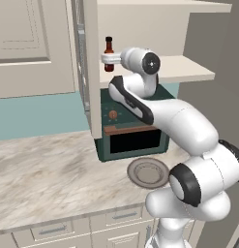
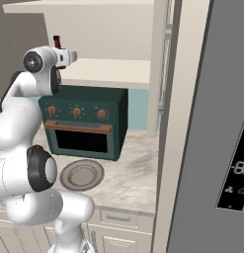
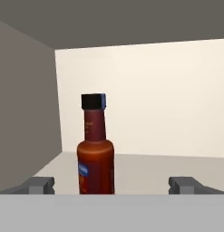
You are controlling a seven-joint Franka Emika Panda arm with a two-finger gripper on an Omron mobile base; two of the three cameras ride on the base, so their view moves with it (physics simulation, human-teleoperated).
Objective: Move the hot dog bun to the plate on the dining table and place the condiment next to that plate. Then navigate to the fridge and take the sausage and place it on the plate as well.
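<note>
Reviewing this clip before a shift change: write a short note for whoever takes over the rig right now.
Gripper: open, holding nothing, raised to the shelf above the green oven, lined up with the condiment bottle.
Condiment bottle: upright on the shelf, between the fingertips but slightly left of centre, not gripped.
A round plate sits bare on the counter before the oven.
Done: nothing I can confirm; bun, sausage unseen.
Left: close on the bottle, carry it beside the dining-table plate, then handle the bun and the fridge sausage.

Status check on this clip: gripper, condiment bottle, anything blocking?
Gripper open, level with the shelf, nothing held. Condiment bottle upright on the shelf, between the fingertips but left of centre, untouched. Nothing between gripper and bottle.
</note>
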